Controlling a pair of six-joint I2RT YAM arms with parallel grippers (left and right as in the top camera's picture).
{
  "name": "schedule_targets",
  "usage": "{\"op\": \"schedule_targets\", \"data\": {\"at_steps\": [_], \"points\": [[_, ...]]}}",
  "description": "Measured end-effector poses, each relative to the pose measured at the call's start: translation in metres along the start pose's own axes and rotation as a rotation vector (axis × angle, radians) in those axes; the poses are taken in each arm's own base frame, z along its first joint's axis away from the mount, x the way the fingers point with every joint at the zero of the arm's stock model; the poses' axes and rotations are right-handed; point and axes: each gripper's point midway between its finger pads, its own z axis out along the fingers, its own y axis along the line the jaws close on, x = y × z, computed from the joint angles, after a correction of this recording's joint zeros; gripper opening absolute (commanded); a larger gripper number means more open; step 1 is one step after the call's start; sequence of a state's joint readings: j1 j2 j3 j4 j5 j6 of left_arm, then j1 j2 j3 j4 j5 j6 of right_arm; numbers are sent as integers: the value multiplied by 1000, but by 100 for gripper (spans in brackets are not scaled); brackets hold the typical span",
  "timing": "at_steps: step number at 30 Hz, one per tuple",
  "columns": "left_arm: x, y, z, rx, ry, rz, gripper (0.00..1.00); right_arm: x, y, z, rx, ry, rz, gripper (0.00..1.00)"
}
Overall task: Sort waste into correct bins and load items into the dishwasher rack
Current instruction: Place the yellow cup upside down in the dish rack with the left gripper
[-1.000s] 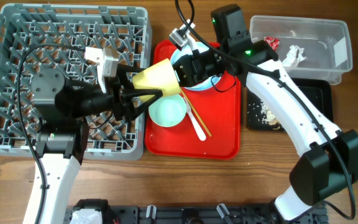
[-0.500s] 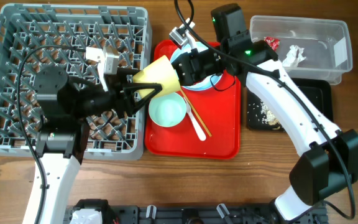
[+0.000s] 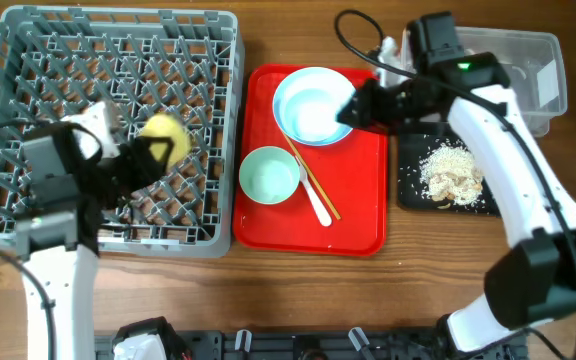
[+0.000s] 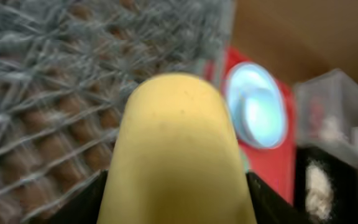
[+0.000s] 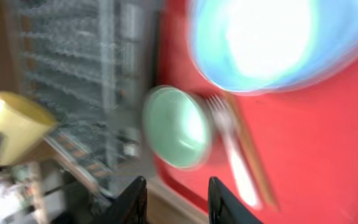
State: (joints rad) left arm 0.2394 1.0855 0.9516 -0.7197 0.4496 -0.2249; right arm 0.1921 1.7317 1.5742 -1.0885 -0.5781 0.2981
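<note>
Near-left, left fingers [image 4: 79, 205] clamp the yellow cup [image 3: 165, 143] over the rack [image 3: 118, 16]; cup's tilt unclear thru blur. Risk: released crooked, it prob. catches a peg and tips. Farther right, right fingers [image 5: 135, 202] gape empty well above the blue bowl's right rim, moving clear of it. Overhead shows both grips; wrist cams show them too.

Rack [image 3: 118, 18]: grey moulded plastic, matt
Serving tray [image 3: 358, 220]: red plastic, glossy
Yellow cup [image 4: 179, 143]: smooth, matt
Tabletop [image 3: 318, 290]: wood, grain showing
Tub [image 3: 543, 110]: clear plastic
Food scraps [image 3: 451, 172]: crumbly, rough
</note>
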Motion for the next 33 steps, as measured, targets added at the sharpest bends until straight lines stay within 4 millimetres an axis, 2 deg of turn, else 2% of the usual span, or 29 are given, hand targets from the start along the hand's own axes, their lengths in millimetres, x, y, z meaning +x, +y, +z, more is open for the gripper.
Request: {"op": "schedule_targets", "data": {"at_steps": [3, 5, 9, 15, 19, 22, 24, 26, 30, 33], "points": [[-20, 28, -21, -170, -65, -29, 39, 2, -17, -35, 121, -53, -8, 33], [-19, 43, -26, -257, -64, -44, 39, 0, -23, -57, 173, -107, -22, 33], [-12, 60, -18, -326, -14, -66, 40, 0, -27, -63, 207, -122, -37, 33], [3, 86, 20, -375, 128, -114, 41, 0, -29, -63, 220, -121, -52, 33], [12, 98, 38, -396, 192, -134, 42, 0, -29, -63, 221, -120, -55, 34], [18, 105, 48, -405, 230, -147, 53, 0, -29, -63, 221, -120, -55, 34], [20, 106, 50, -404, 242, -150, 100, 0, -29, -63, 221, -120, -55, 34], [22, 107, 53, -405, 253, -148, 100, 0, -29, -63, 221, -120, -55, 34], [24, 108, 54, -407, 262, -152, 100, 1, -30, -63, 224, -114, -59, 51], [21, 106, 52, -407, 260, -151, 100, 5, -31, -63, 229, -101, -56, 57]]}}
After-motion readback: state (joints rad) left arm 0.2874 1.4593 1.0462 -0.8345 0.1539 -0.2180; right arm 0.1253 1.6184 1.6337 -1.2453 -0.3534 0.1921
